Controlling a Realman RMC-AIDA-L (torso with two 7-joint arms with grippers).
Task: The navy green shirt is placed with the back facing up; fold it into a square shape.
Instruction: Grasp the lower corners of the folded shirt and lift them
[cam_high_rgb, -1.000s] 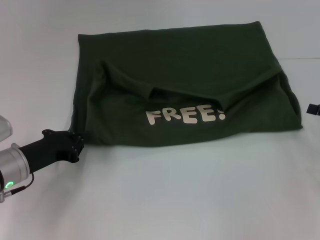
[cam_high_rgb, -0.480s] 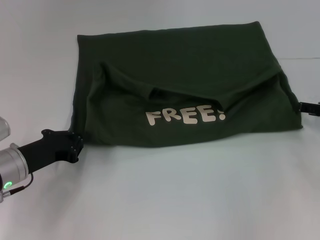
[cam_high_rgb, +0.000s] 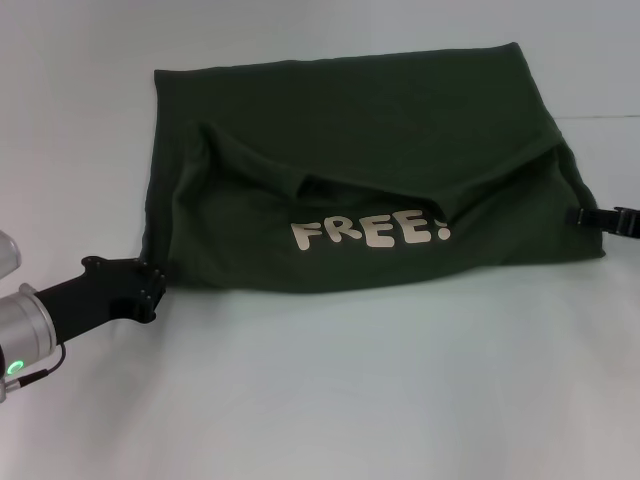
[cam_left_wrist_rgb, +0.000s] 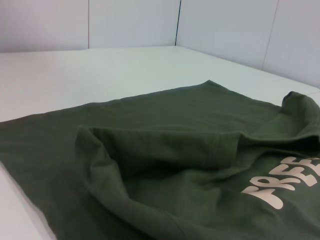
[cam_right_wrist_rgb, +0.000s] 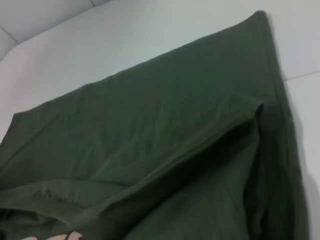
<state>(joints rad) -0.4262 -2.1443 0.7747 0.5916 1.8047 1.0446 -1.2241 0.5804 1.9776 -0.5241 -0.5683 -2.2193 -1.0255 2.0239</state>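
right tool (cam_high_rgb: 590, 216) further onto green shirt

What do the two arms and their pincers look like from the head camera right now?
The left arm has a silver cylindrical wrist with a glowing green light and a thin cable, ending in a matte black pincer. Of the right pincer, only a slim black tip shows.

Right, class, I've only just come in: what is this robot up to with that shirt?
The robot is partway through folding a dark green shirt that lies on a white table. The near part is already turned over, so the word FREE! faces up. The left pincer sits at the shirt's near left corner, and the right pincer is at its right edge. The left one seems to grip the cloth; the right one is open.
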